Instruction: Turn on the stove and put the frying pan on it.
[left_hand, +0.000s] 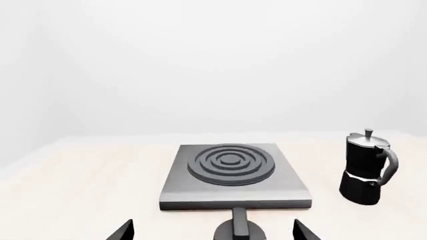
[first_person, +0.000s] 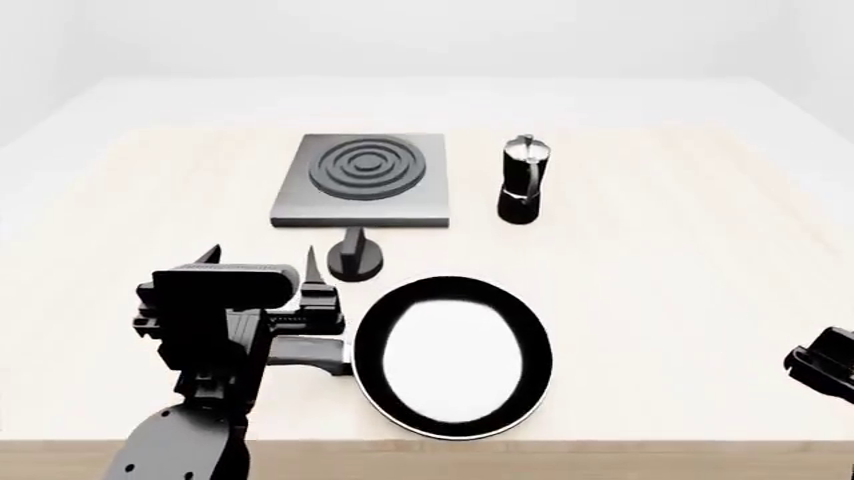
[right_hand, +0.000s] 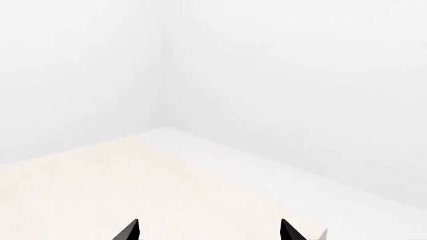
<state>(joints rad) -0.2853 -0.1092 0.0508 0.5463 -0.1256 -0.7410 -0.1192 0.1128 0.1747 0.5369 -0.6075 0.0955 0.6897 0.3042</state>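
The stove (first_person: 360, 180) looks like matt grey metal, its ringed burner (left_hand: 231, 163) a darker matt grey. The knob (first_person: 355, 257) is matt black. The pan (first_person: 451, 356) has a black rim and a glossy pale inside. The moka pot (left_hand: 366, 168) is black with shiny silver trim. The desk (first_person: 667, 250) looks like pale, smooth wood.

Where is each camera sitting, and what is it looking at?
Head view: from the robot's head, down over the table, stove, knob, moka pot, frying pan; left arm and left pincer show.
Left wrist view: low by the left pincer, facing knob, stove and moka pot.
Right wrist view: by the right pincer, facing bare table and walls.
Shared: head and left wrist both show stove, knob, moka pot.
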